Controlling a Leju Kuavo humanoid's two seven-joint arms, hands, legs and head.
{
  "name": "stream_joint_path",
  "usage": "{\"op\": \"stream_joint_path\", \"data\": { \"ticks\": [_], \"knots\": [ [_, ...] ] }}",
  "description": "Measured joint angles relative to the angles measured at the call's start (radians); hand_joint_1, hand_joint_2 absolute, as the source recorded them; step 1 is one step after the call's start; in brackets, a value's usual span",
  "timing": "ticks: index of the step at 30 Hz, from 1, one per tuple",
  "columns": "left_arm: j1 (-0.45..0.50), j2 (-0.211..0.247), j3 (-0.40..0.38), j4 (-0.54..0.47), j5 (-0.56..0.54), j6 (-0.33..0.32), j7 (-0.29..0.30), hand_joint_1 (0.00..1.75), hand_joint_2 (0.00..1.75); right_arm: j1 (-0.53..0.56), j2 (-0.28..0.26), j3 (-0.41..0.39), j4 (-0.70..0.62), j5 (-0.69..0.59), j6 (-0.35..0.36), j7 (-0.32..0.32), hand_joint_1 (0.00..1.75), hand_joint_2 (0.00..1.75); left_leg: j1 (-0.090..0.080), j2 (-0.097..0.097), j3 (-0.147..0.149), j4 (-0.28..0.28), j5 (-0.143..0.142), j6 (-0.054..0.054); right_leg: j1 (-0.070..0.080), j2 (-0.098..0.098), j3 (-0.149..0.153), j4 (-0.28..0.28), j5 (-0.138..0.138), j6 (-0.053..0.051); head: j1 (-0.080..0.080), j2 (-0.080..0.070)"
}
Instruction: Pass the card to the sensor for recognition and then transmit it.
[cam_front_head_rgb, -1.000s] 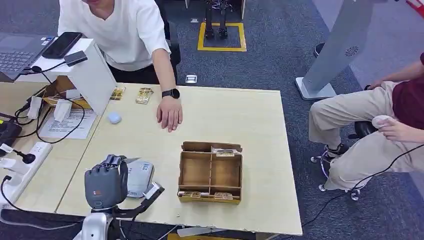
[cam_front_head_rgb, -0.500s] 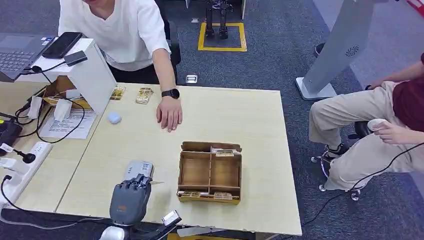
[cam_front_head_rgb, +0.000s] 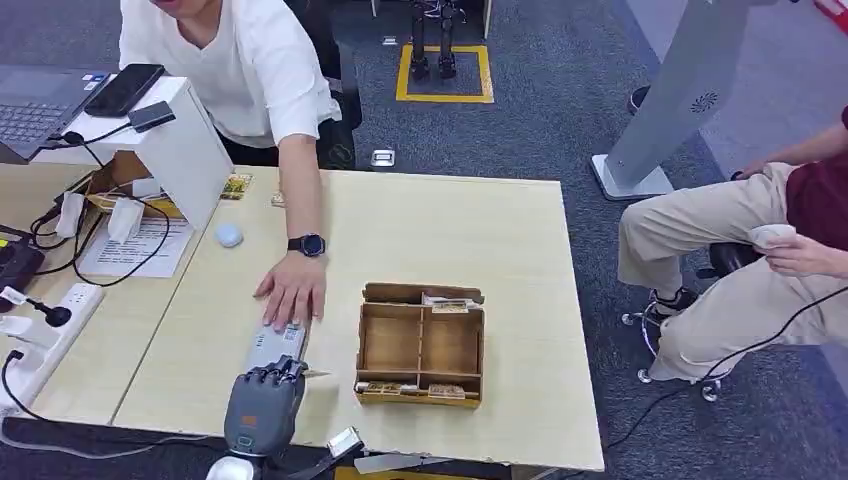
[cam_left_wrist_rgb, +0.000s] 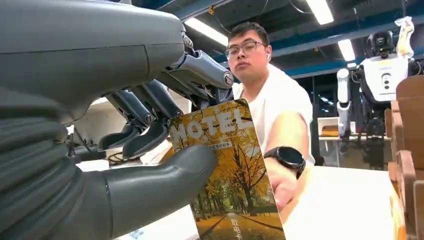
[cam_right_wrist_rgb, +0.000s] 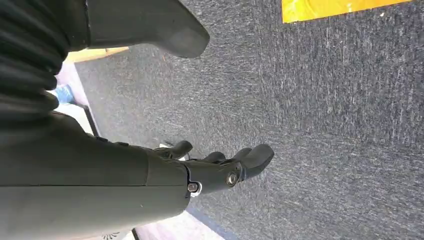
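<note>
My left hand (cam_front_head_rgb: 264, 405) hangs over the table's near edge and pinches a yellow "MOTEL" card (cam_left_wrist_rgb: 227, 172) with autumn trees upright between thumb and fingers (cam_left_wrist_rgb: 150, 135). Just beyond the hand lies the flat grey sensor (cam_front_head_rgb: 272, 345). A person in a white shirt reaches across the table, and their hand (cam_front_head_rgb: 293, 292) with a black watch rests at the sensor's far end, close to my card. My right hand (cam_right_wrist_rgb: 220, 172) hangs above grey carpet with its fingers apart and nothing in it.
A brown compartment box (cam_front_head_rgb: 421, 345) with cards stands right of the sensor. A white stand (cam_front_head_rgb: 175, 150) with a phone, cables and a power strip (cam_front_head_rgb: 40, 340) crowd the left side. A small white object (cam_front_head_rgb: 229, 236) lies mid-left. A seated person (cam_front_head_rgb: 740, 250) is at the right.
My left hand swung from the sensor's left side to its near end and lower. The person leaned in and slid their hand from the table's middle to the sensor.
</note>
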Motion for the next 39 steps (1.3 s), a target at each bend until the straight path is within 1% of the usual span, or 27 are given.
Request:
{"op": "stream_joint_path", "data": {
  "ticks": [2, 4, 7, 8, 12, 13, 15, 16, 17, 18, 19, 20, 21, 22, 23, 25, 27, 32, 39],
  "knots": [
    [0.000, -0.004, 0.000, 0.004, 0.000, 0.000, 0.006, 1.75, 1.75, 0.000, 0.000, 0.000, 0.000, 0.000, 0.000, 0.000, 0.00, 1.75, 0.000, 0.000, 0.000, 0.000, 0.000, 0.000, 0.000, 0.000, 0.000, 0.000, 0.000, 0.000, 0.000, 0.000],
    [0.002, -0.006, 0.000, 0.005, 0.000, 0.000, 0.028, 1.75, 1.75, 0.000, 0.000, 0.000, 0.000, -0.002, 0.000, 0.000, 0.00, 1.75, 0.000, 0.000, 0.000, 0.000, 0.000, 0.000, 0.000, 0.000, 0.000, 0.000, 0.000, 0.000, 0.000, 0.000],
    [0.004, -0.010, 0.002, 0.004, 0.000, 0.000, 0.045, 1.75, 1.75, 0.000, 0.000, 0.000, 0.000, -0.003, -0.002, 0.000, 0.00, 1.75, 0.000, 0.000, 0.000, 0.000, 0.000, 0.000, 0.000, 0.000, 0.000, 0.000, 0.000, 0.000, 0.000, 0.000],
    [0.009, -0.017, 0.005, 0.000, 0.000, 0.000, 0.046, 1.75, 1.75, 0.000, 0.000, -0.001, 0.000, -0.005, -0.002, 0.000, 0.00, 1.75, 0.000, 0.000, 0.000, 0.000, 0.000, 0.000, 0.000, 0.000, 0.000, 0.000, 0.000, 0.000, 0.000, 0.000],
    [0.030, -0.044, 0.047, -0.044, 0.000, 0.001, 0.017, 1.75, 1.75, 0.001, 0.000, -0.002, 0.000, -0.011, -0.005, 0.000, 0.00, 1.75, 0.000, 0.000, 0.000, 0.000, 0.000, 0.000, 0.000, 0.000, 0.000, 0.000, 0.000, 0.000, 0.000, 0.000],
    [0.036, -0.060, 0.067, -0.061, 0.000, 0.001, -0.009, 1.75, 1.75, 0.001, 0.000, -0.002, 0.000, -0.012, -0.006, -0.001, 0.00, 1.75, 0.000, 0.000, 0.000, 0.000, 0.000, 0.000, 0.000, 0.000, 0.000, 0.000, 0.000, 0.000, 0.000, 0.000],
    [0.056, -0.095, 0.123, -0.107, 0.010, 0.001, -0.102, 1.75, 1.75, 0.001, 0.001, -0.002, 0.000, -0.013, -0.011, -0.001, 0.00, 1.75, 0.000, 0.000, 0.000, 0.000, 0.000, 0.000, 0.000, 0.000, 0.000, 0.000, 0.000, 0.000, 0.000, 0.000],
    [0.067, -0.117, 0.158, -0.134, 0.028, 0.002, -0.172, 1.75, 1.75, 0.002, 0.001, -0.003, 0.000, -0.016, -0.014, -0.001, 0.00, 1.75, 0.000, 0.000, 0.000, 0.000, 0.000, 0.000, 0.000, 0.000, 0.000, 0.000, 0.000, 0.000, 0.000, 0.000],
    [0.079, -0.153, 0.207, -0.166, 0.055, 0.002, -0.268, 1.75, 1.75, 0.003, 0.002, -0.003, 0.000, -0.019, -0.019, -0.001, 0.00, 1.75, 0.000, 0.000, 0.000, 0.000, 0.000, 0.000, 0.000, 0.000, 0.000, 0.000, 0.000, 0.000, 0.000, 0.000],
    [0.087, -0.194, 0.264, -0.194, 0.098, 0.002, -0.397, 1.75, 1.75, 0.003, 0.003, -0.003, 0.000, -0.020, -0.020, -0.001, 0.00, 1.75, 0.000, 0.000, 0.000, 0.000, 0.000, 0.000, -0.001, 0.000, 0.000, 0.000, 0.000, 0.000, 0.000, 0.000],
    [0.092, -0.245, 0.331, -0.214, 0.151, 0.002, -0.550, 1.75, 1.75, 0.005, 0.004, -0.003, 0.000, -0.021, -0.021, -0.001, 0.00, 1.75, 0.000, 0.000, 0.000, 0.000, 0.000, 0.000, -0.001, 0.000, 0.000, 0.000, 0.000, 0.000, 0.000, 0.000],
    [0.092, -0.311, 0.431, -0.233, 0.210, 0.002, -0.724, 1.75, 1.75, 0.006, 0.005, -0.003, 0.000, -0.021, -0.023, -0.001, 0.00, 1.75, 0.000, 0.000, 0.000, 0.000, 0.000, 0.000, -0.001, 0.000, 0.000, 0.000, 0.000, 0.000, 0.000, 0.000],
    [0.091, -0.354, 0.500, -0.246, 0.240, 0.002, -0.808, 1.75, 1.75, 0.007, 0.007, -0.003, 0.000, -0.021, -0.024, -0.001, 0.00, 1.75, 0.000, 0.000, 0.000, 0.000, 0.000, 0.000, -0.001, 0.000, 0.000, 0.000, 0.000, 0.000, 0.001, 0.000],
    [0.091, -0.385, 0.549, -0.256, 0.252, 0.002, -0.878, 1.75, 1.75, 0.007, 0.008, -0.003, 0.000, -0.020, -0.026, -0.001, 0.00, 1.75, -0.001, 0.000, 0.001, 0.000, 0.000, 0.000, -0.001, 0.000, 0.000, 0.000, 0.000, 0.000, 0.002, 0.000],
    [0.090, -0.416, 0.591, -0.264, 0.259, 0.002, -0.891, 1.75, 1.75, 0.008, 0.010, -0.003, 0.000, -0.019, -0.026, -0.001, 0.00, 1.75, -0.001, 0.001, 0.001, 0.000, 0.000, 0.000, -0.001, 0.001, 0.001, 0.000, 0.000, 0.000, 0.001, 0.000],
    [0.087, -0.456, 0.667, -0.276, 0.273, 0.002, -0.862, 1.75, 1.75, 0.009, 0.013, -0.003, 0.000, -0.016, -0.026, -0.001, 0.00, 1.75, -0.001, 0.001, 0.001, 0.000, 0.000, 0.000, 0.000, 0.000, 0.000, 0.000, 0.000, 0.000, 0.000, 0.000],
    [0.080, -0.489, 0.723, -0.279, 0.287, 0.001, -0.850, 1.75, 1.75, 0.009, 0.014, -0.003, 0.000, -0.011, -0.026, -0.001, 0.00, 1.75, 0.000, -0.001, 0.001, 0.000, 0.000, 0.000, 0.000, -0.002, 0.001, 0.000, 0.000, 0.000, 0.000, 0.000],
    [0.072, -0.498, 0.780, -0.278, 0.275, 0.000, -0.833, 1.75, 1.75, 0.004, 0.014, -0.003, 0.000, -0.001, -0.026, 0.002, 0.00, 1.75, 0.000, 0.000, 0.001, 0.000, 0.000, -0.001, 0.000, 0.000, 0.000, 0.001, 0.000, 0.000, 0.000, 0.000],
    [0.063, -0.498, 0.802, -0.267, 0.174, 0.000, -0.807, 1.75, 1.75, -0.001, 0.014, -0.002, 0.000, 0.006, -0.018, 0.011, 0.00, 1.75, 0.000, 0.001, 0.001, 0.000, 0.000, -0.001, 0.000, 0.000, 0.000, 0.000, 0.000, 0.000, 0.000, 0.000]
  ]
}}
